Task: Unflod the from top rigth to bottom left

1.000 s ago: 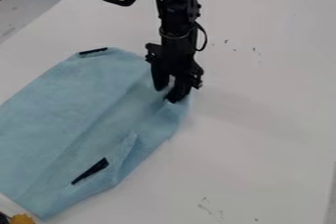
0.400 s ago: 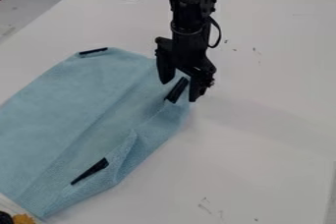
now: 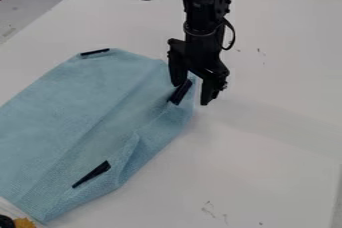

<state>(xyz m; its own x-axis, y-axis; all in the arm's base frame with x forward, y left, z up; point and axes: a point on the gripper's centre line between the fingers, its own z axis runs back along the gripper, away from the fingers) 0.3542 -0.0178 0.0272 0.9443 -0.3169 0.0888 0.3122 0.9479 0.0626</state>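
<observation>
Your blue cloth (image 3: 73, 102) lies on the smooth white tabletop (image 3: 280, 157), running out past the left side of the view. Its fabric looks soft and finely textured, the weave plainer along the lower right part. The outline is roughly a four-sided shape, and a straight crease runs slantwise down its length. Along the lower right edge, a pointed flap (image 3: 125, 159) stands up a little in a loose fold.

Three slim, straight-sided black pieces mark the cloth: the upper piece (image 3: 95, 52) at its top edge, the right-hand piece (image 3: 180, 92) near its right corner, and the lower piece (image 3: 91, 174), tapered, beside the flap.

Your claw (image 3: 192, 94) hangs over the cloth's right corner, its fingers spread well apart and released, with nothing gripped between them. One fingertip is close by the top of the right-hand piece; the other points down just outside the cloth's right edge. You cannot tell whether either one touches anything. The black arm (image 3: 202, 19) rises above the cloth's right corner.

To the right of the cloth you have a broad stretch of flat white surface, with small dark specks (image 3: 260, 52) up beyond the corner. An orange-yellow object (image 3: 25, 223) sits just left of the cloth's bottom corner.
</observation>
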